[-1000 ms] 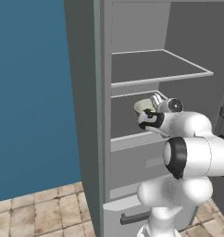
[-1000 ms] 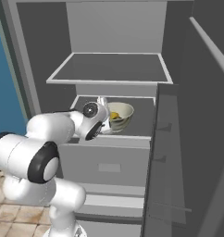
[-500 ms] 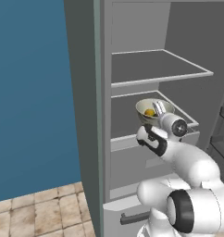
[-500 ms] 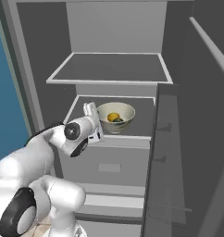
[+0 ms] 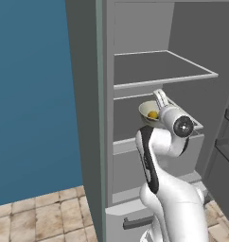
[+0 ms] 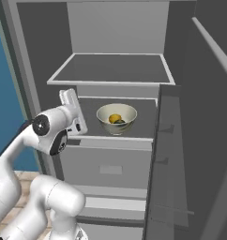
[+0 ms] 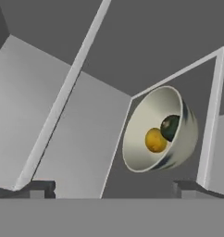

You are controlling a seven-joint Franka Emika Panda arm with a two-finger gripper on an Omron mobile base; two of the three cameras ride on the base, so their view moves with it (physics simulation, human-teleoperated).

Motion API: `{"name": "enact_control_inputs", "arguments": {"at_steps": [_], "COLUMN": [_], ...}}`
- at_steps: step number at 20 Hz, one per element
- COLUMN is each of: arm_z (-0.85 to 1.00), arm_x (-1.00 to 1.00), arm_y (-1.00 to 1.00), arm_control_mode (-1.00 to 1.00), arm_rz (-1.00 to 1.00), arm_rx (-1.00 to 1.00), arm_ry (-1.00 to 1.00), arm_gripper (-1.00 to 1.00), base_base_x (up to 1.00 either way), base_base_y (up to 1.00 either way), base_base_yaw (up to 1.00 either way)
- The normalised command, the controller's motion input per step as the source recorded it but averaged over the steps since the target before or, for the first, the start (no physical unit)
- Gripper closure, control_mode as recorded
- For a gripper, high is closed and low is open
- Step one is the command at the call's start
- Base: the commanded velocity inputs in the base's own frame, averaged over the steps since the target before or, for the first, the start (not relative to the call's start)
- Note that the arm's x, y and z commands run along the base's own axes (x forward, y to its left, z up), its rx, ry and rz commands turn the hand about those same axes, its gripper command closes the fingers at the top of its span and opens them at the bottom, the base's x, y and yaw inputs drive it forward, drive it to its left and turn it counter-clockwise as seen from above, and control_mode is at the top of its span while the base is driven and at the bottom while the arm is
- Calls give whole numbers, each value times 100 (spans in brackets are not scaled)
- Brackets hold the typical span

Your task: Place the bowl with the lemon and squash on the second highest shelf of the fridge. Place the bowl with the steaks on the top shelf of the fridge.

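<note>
**Bowl on the second shelf, claw drawn back and wide**

The open fridge (image 6: 117,28) is a grey cabinet with pale-edged shelves. Its door (image 6: 200,140) stands swung out on the right, and a blue wall (image 5: 36,94) runs along the left. Tan floor tiles (image 5: 36,217) show at the lower left of the left base view. The top shelf (image 6: 113,70) is a bare grey plate. Just below it, the second shelf (image 6: 134,131) carries the cream bowl (image 6: 117,117), which stands upright near the shelf's middle, a little toward the front. Inside it lie a yellow lemon (image 6: 115,118) and a dark green squash (image 6: 122,122), touching each other. Under that shelf sits a closed drawer front (image 6: 110,168).

The claw (image 7: 114,187) is spread wide and holds nothing; in the hand view its two dark tips stand far apart, with the bowl (image 7: 159,129) beyond them, apart from both.

Compared with a second ago, the hand has pulled back from the bowl: then it was right at the rim, now it sits left of the shelf front, clear of the bowl. The bowl itself has stayed where it was.
</note>
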Motion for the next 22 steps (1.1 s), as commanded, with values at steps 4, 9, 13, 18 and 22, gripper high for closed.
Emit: {"name": "enact_control_inputs", "arguments": {"at_steps": [4, 9, 13, 18, 22], "arm_z": [100, 100, 48, -37, 0], "arm_x": [-100, -100, -92, -34, 0], "arm_y": [31, 12, 0, -3, 0], "arm_control_mode": [-100, -100, -100, -100, -100], "arm_rz": [0, 5, 19, 17, 0], "arm_rx": [9, 16, 15, -2, 0], "arm_ry": [19, 40, 65, 40, 0], "arm_gripper": [-100, -100, -100, -100, -100], "base_base_x": [0, 0, 0, 0, 0], "base_base_y": [0, 0, 0, 0, 0], "base_base_yaw": [0, 0, 0, 0, 0]}}
